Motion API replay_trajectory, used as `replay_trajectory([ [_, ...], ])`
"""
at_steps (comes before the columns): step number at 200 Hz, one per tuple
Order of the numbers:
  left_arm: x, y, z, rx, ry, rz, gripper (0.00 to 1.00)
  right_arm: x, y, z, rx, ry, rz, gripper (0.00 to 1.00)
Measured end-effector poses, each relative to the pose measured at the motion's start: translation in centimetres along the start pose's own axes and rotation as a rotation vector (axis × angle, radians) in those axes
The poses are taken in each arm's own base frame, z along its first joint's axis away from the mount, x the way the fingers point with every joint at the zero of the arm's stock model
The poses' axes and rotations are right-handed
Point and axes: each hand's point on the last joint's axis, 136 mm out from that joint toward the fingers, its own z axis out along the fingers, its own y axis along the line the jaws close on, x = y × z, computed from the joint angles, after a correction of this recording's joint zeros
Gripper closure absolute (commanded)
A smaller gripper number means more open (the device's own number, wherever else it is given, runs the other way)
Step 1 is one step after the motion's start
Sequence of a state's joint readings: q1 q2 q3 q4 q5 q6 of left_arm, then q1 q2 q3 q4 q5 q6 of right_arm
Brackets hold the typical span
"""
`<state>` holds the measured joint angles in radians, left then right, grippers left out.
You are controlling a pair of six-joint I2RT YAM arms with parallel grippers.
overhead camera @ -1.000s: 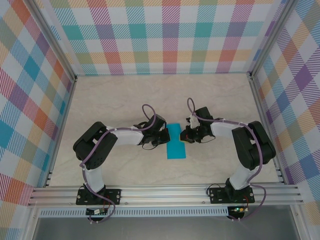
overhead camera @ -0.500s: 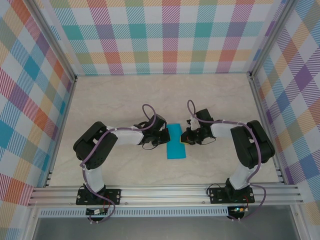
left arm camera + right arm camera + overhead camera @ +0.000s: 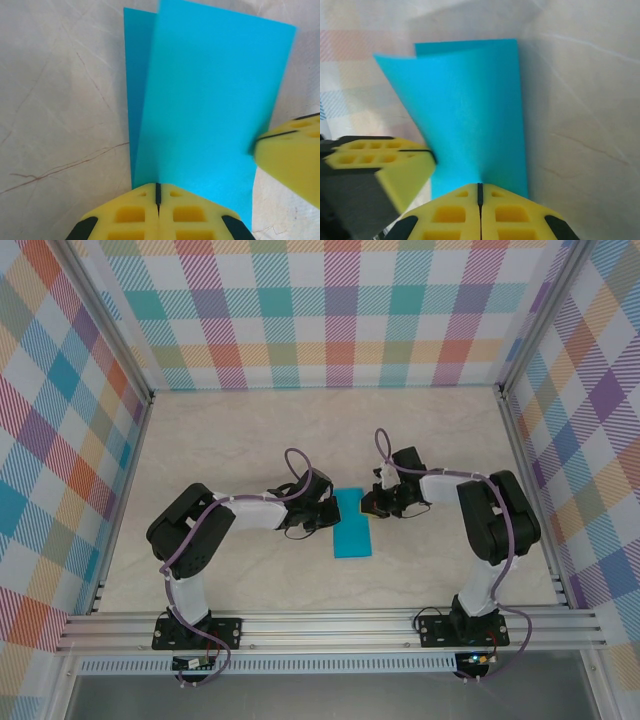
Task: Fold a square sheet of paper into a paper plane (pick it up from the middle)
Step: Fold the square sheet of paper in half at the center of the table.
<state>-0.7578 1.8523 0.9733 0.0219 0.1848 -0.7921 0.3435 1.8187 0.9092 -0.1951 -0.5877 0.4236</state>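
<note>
You see the square sheet of paper (image 3: 352, 524) folded into a narrow strip, lying mid-table (image 3: 230, 440) between the two arm tips. In both wrist views its upper layer lifts off the lower one. Your left gripper (image 3: 157, 187) has its yellow pads pressed together, pinching the sheet at its left edge; your right gripper (image 3: 480, 189) is sliding, closed, along the opposite edge, further from the bases.
</note>
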Motion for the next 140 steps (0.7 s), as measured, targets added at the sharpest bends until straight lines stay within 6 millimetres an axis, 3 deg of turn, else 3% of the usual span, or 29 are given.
replay_trajectory([
  [78,0.0,0.0,0.0,-0.002,-0.002,0.0,1.0,-0.1,-0.4,0.1,0.0,0.011,0.021,0.94],
  [140,0.0,0.0,0.0,-0.002,-0.002,0.0,1.0,-3.2,1.9,-0.8,-0.032,-0.04,-0.035,0.94],
])
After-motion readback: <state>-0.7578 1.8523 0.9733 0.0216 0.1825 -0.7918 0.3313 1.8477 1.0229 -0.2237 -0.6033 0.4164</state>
